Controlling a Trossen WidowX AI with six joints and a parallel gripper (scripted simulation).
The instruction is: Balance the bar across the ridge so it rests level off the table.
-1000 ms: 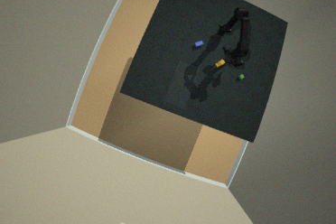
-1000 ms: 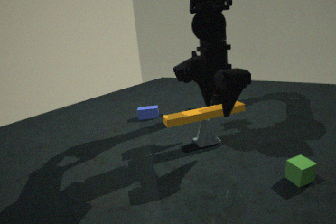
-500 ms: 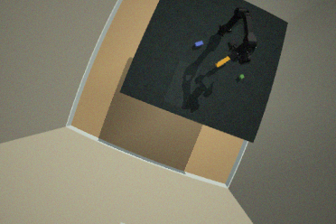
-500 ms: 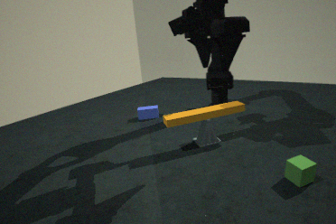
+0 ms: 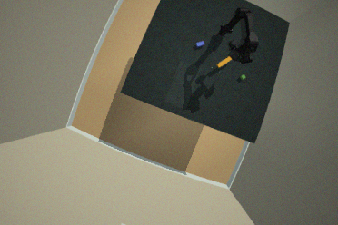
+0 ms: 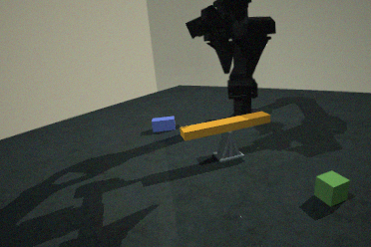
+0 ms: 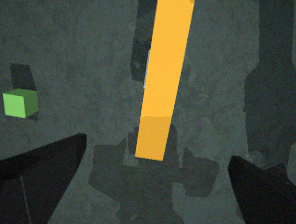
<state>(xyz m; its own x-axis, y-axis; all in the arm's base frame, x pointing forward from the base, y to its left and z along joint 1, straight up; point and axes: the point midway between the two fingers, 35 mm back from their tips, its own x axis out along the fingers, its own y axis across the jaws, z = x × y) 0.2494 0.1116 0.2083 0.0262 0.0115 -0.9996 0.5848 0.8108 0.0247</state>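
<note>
The orange bar (image 5: 224, 62) (image 6: 224, 125) (image 7: 167, 75) lies across the top of the small grey ridge (image 6: 227, 149). Both bar ends stand clear of the table, and it looks about level, though the angled view makes a small tilt hard to judge. In the wrist view the bar hides nearly all of the ridge. My gripper (image 6: 239, 72) (image 7: 159, 152) is open and empty, above and behind the bar in the exterior view. Its fingers stand wide apart on either side of the bar's near end in the wrist view, not touching it.
A green cube (image 5: 243, 77) (image 6: 331, 188) (image 7: 19, 104) sits on the dark table (image 5: 154, 75) (image 6: 279, 217) to one side of the bar. A blue block (image 5: 200, 44) (image 6: 164, 123) lies on the other side. The arm's shadow falls across the table.
</note>
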